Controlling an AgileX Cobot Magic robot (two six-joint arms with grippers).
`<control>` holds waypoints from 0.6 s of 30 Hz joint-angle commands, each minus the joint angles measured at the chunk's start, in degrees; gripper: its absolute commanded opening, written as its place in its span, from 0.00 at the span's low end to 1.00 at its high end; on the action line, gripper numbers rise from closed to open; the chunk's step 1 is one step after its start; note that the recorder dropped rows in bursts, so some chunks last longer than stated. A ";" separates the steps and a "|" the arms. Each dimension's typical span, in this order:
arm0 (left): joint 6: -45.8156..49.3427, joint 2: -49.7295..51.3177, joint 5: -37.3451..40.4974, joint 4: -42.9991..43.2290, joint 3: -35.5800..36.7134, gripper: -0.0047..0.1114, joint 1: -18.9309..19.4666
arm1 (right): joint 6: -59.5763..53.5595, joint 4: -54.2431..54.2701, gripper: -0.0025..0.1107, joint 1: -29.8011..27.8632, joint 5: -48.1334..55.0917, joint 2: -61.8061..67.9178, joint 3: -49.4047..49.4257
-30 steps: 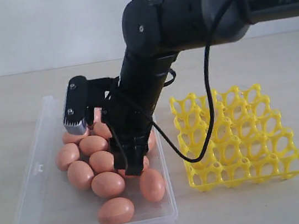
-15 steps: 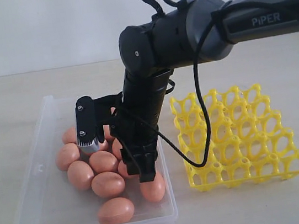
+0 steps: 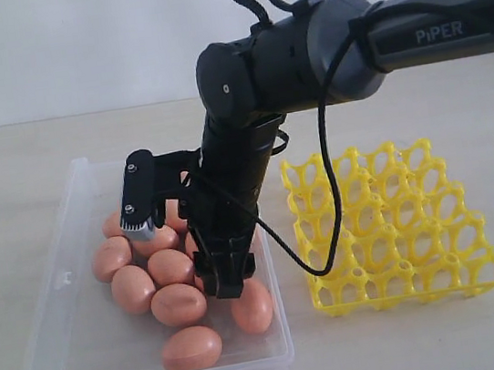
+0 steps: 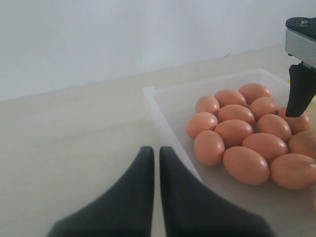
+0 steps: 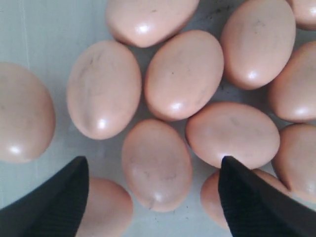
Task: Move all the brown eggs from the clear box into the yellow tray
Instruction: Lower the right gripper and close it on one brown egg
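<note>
Lower left: smooth, orange-brown eggs crowd my clear box; right gripper spread wide, empty; left gripper closed.

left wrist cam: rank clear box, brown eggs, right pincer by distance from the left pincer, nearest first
1. clear box: its side wall runs right beside the left pincer tips.
2. brown eggs: inside the box, just behind that wall.
3. right pincer: its finger hangs over the pile's far side.
</note>
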 commanded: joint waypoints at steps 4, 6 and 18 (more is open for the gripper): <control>0.01 -0.17 -0.13 0.09 0.22 0.07 -0.34 | 1.28 -0.12 0.60 -0.06 0.74 3.34 -0.17; 0.01 -0.17 -0.13 0.09 0.22 0.07 -0.34 | 1.28 -0.12 0.60 -0.06 0.74 3.82 -0.17; 0.01 -0.17 -0.13 0.09 0.22 0.07 -0.34 | 4.90 1.13 0.55 -0.06 -3.62 5.20 -0.17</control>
